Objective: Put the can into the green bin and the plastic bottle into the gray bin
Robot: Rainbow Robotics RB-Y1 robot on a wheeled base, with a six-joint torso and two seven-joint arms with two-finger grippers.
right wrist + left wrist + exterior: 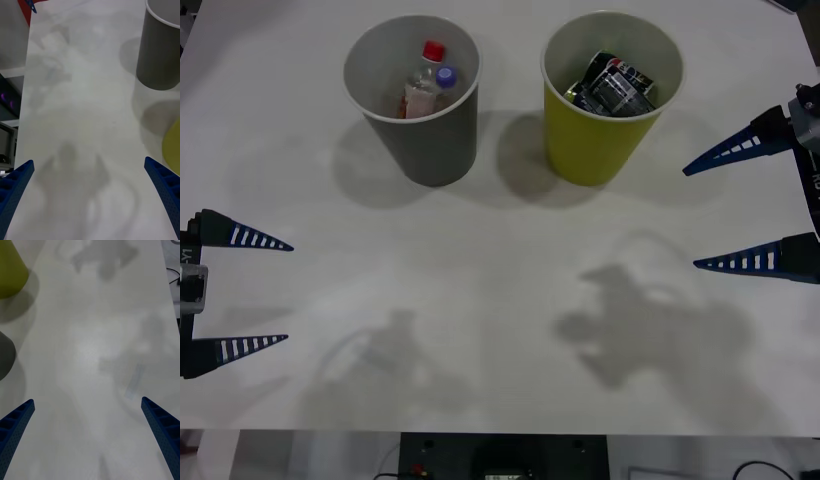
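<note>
Front view findings: the gray bin [415, 100] stands upright left of centre on the white table [500, 330], and the green bin [608, 100] stands upright just to its right, with a small gap between them. Inside the gray bin lies the plastic bottle [423, 82], red cap pointing away from the robot, beside a second bottle with a purple-blue cap [445, 76]. Inside the green bin rest dark cans [615, 85], tilted against the wall.

Left gripper [275, 292] sits at the near left edge of the table, fingers spread wide and holding nothing. Right gripper [695, 215] sits at the right edge, near the green bin but apart from it, fingers likewise spread and empty.

Right wrist view confirms both blue fingers [17, 187] parted over bare table, with the gray bin's wall ahead. Left wrist view shows the same spread fingers [161, 427] over bare table.
</note>
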